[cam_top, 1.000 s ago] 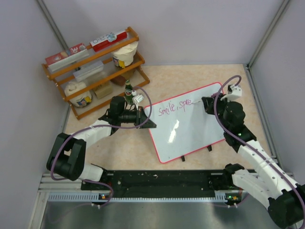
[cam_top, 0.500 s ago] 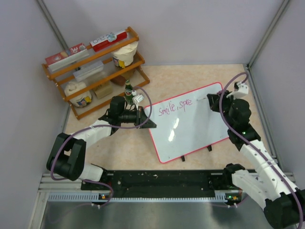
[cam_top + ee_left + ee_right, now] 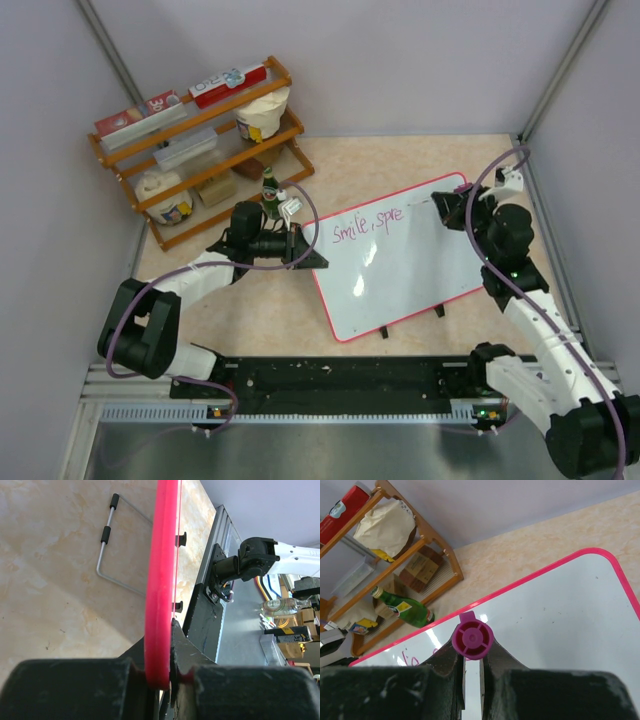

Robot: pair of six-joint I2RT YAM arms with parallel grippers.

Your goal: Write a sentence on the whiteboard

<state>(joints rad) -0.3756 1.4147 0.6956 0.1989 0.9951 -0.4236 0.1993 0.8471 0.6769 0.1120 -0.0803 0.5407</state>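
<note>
The whiteboard (image 3: 400, 270), white with a pink frame, stands tilted on the table. Pink cursive writing, the sentence (image 3: 367, 225), runs along its upper left and reads "Smile, spre". My left gripper (image 3: 300, 247) is shut on the board's left edge; in the left wrist view the pink frame (image 3: 162, 580) sits pinched between the jaws of the left gripper (image 3: 165, 672). My right gripper (image 3: 447, 207) hovers over the board's upper right part, to the right of the writing. In the right wrist view the right gripper (image 3: 472, 660) is shut on a magenta marker (image 3: 473, 639), seen end-on.
A wooden rack (image 3: 200, 150) with boxes and jars stands at the back left. A green bottle (image 3: 268, 190) stands in front of it, close to my left wrist. A wire stand (image 3: 107, 545) lies on the table behind the board. Grey walls close in on both sides.
My right arm has drawn the marker to the right, away from the end of the writing, toward the board's upper right corner. The left arm and the board have not moved.
</note>
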